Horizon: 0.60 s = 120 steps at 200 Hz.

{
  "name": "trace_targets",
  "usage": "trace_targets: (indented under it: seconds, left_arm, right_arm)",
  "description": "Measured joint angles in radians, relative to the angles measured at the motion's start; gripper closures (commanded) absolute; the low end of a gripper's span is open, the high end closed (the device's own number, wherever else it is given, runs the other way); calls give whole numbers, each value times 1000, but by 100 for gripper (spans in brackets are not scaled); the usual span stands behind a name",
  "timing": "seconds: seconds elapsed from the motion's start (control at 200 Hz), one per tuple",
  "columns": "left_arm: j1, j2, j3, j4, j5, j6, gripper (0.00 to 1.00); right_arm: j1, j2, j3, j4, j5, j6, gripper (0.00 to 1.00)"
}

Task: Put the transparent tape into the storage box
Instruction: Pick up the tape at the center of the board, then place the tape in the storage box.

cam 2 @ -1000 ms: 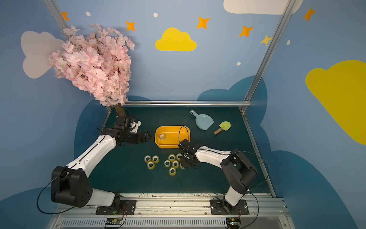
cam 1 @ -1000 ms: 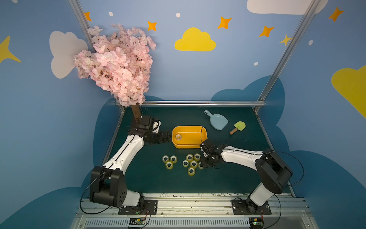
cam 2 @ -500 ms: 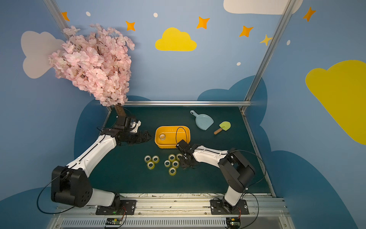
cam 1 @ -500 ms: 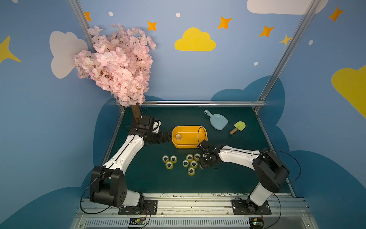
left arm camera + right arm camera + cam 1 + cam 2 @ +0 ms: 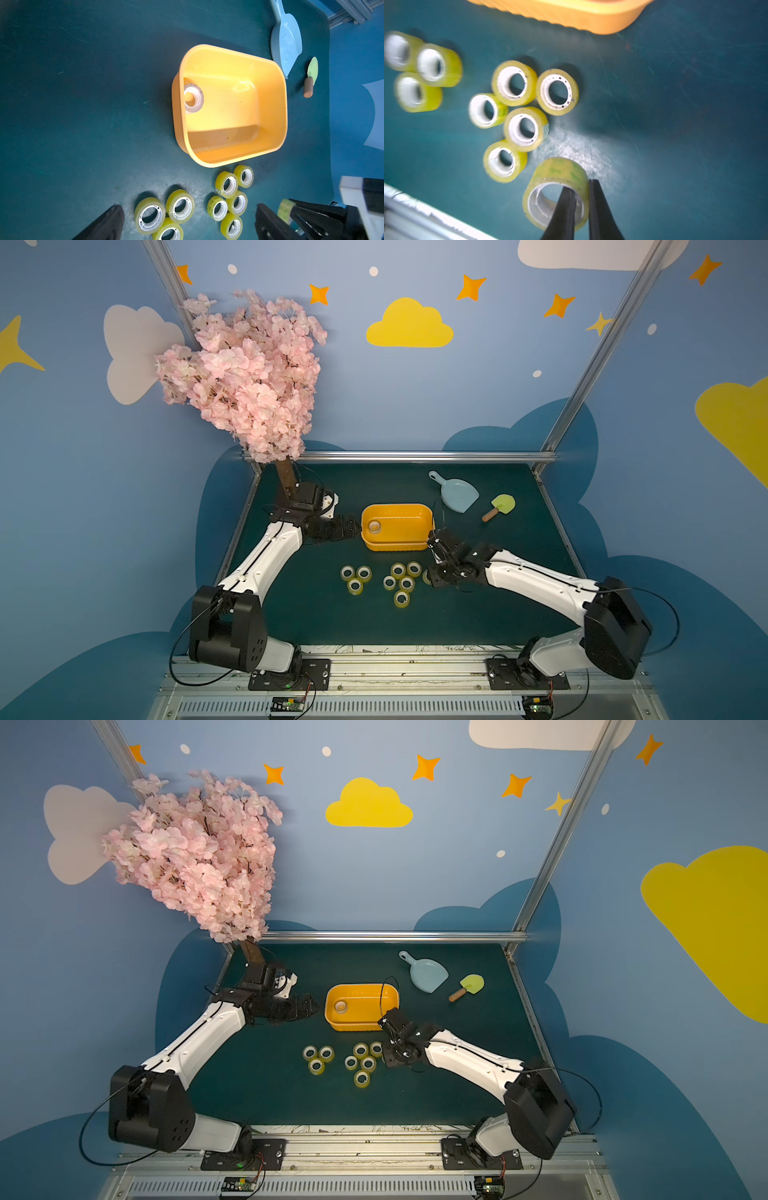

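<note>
Nearest me, the right gripper [image 5: 580,185] is pinched almost closed on the wall of a transparent tape roll [image 5: 558,170], one finger inside the core and one outside. I can't tell whether that roll is clear of the dark green mat [image 5: 478,614]. Just beside it, five loose rolls [image 5: 401,583] lie clustered, with three more [image 5: 355,577] near them. Beyond sits the orange-yellow storage box [image 5: 397,546], one roll [image 5: 374,526] lying in its end nearest the left gripper [image 5: 353,527]. That gripper hovers there with its jaws spread, holding nothing. Farther back lie a pale blue dustpan [image 5: 459,497] and a green toy spade [image 5: 500,506], and a pink blossom tree [image 5: 245,377] stands in the corner.
</note>
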Motion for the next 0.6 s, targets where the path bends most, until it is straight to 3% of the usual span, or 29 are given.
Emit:
trace_targets:
  seconds: [0.255,0.471,0.601]
  left_arm:
    - [-3,-16,3,37,19,0,0]
    - [-5,43,212,38,17,29,0]
    - [-5,50,192,68,1,42,0]
  right_arm:
    - [-23,-140,3,-64,13,-26,100]
    - [-66,-185,13,-32,14,-35,100]
    - [-107,-170,63,-16,-14,-45,100]
